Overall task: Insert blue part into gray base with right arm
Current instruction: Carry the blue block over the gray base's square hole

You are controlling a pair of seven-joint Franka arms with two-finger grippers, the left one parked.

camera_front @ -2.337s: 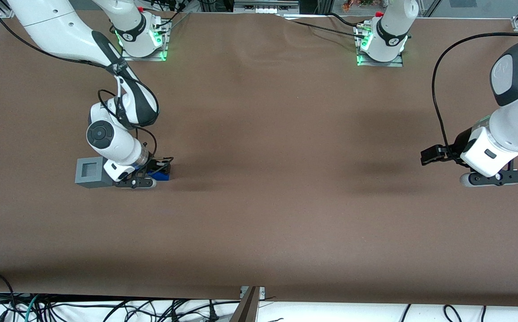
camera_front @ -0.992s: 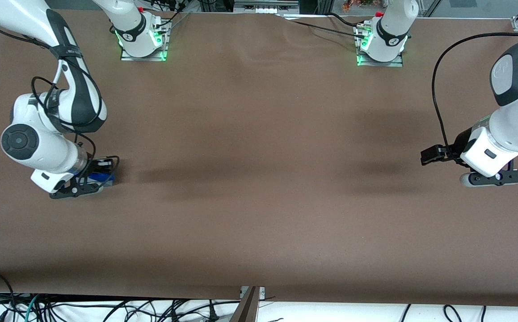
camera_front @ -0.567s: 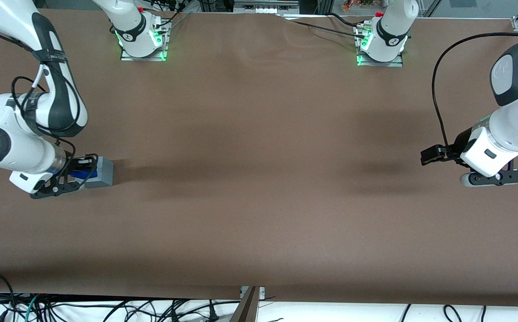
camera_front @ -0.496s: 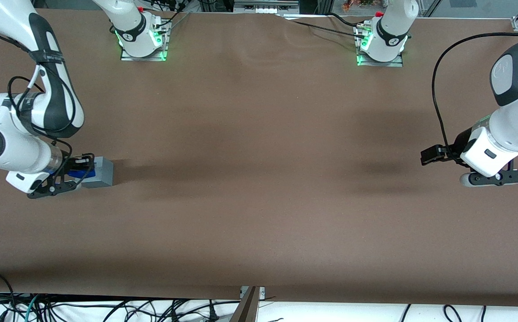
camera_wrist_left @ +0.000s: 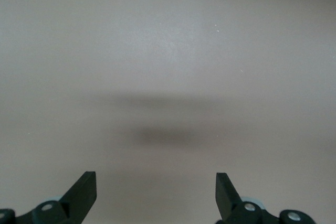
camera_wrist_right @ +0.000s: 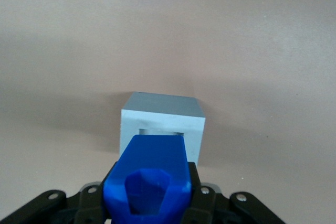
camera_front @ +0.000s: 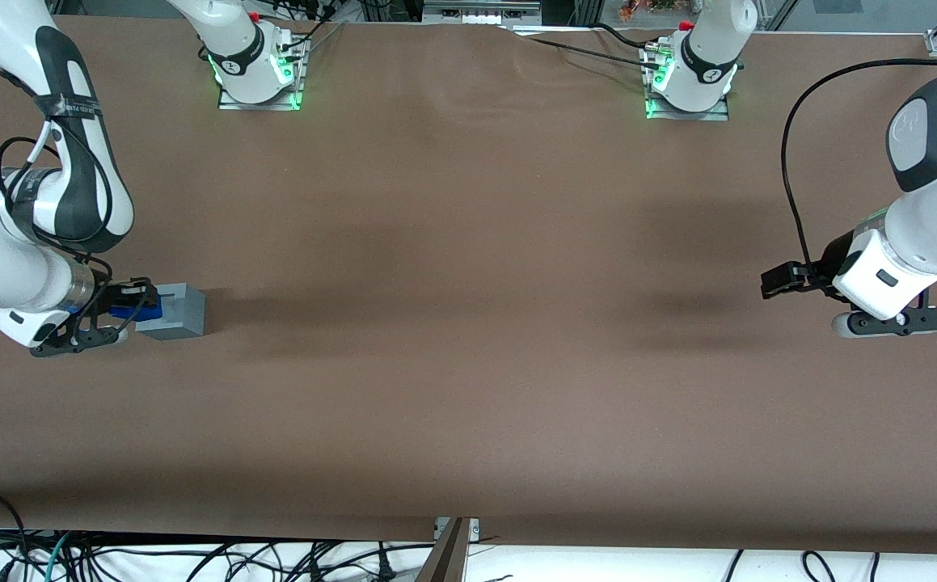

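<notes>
Brown table (camera_front: 468, 323). Gray base (camera_front: 175, 310) near working arm's end (recess partly visible). Gripper (camera_wrist_right: 152, 205) above base, fingers clamped on blue part (camera_wrist_right: 149, 182).

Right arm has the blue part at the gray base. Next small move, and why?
Probably ease the gripper down toward the gray base. It is shut on the blue part, whose tip sits just short of the base's recess in the wrist view, roughly lined up but not yet inside.
</notes>
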